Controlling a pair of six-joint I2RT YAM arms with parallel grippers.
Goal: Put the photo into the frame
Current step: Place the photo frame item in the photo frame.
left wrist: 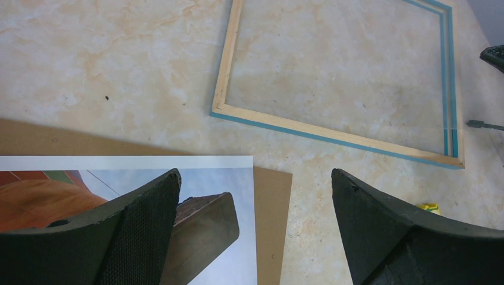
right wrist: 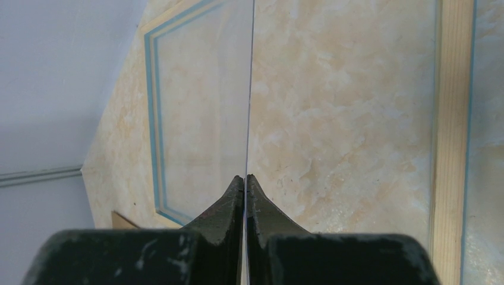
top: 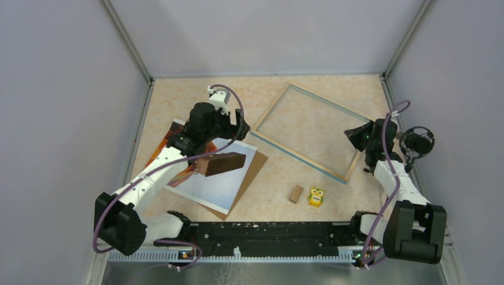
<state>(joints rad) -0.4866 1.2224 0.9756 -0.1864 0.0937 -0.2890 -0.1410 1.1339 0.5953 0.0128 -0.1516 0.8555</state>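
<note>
photo (top: 217, 190), a large rectangular paper print of an orange-red balloon on pale sky, is lying flat on a plain brown backing board (left wrist: 273, 237), just under and behind the left claw (left wrist: 254, 178), whose fingers are standing spread wide and gripping nothing. the balloon's dark brown basket is showing on the print just beside one finger. the large thin frame (top: 297, 155) of light wood with blue edges is lying ahead of that claw, apart from the print. the right claw (right wrist: 245, 178) is pressing its fingers together on what looks like a thin clear sheet (right wrist: 250, 89), seen edge-on over the frame. dragging the print is inviting a crease or tear. the flat paper is offering little edge to pinch, so the board may be coming along too. the clear sheet may be slipping from so narrow a pinch.
</note>
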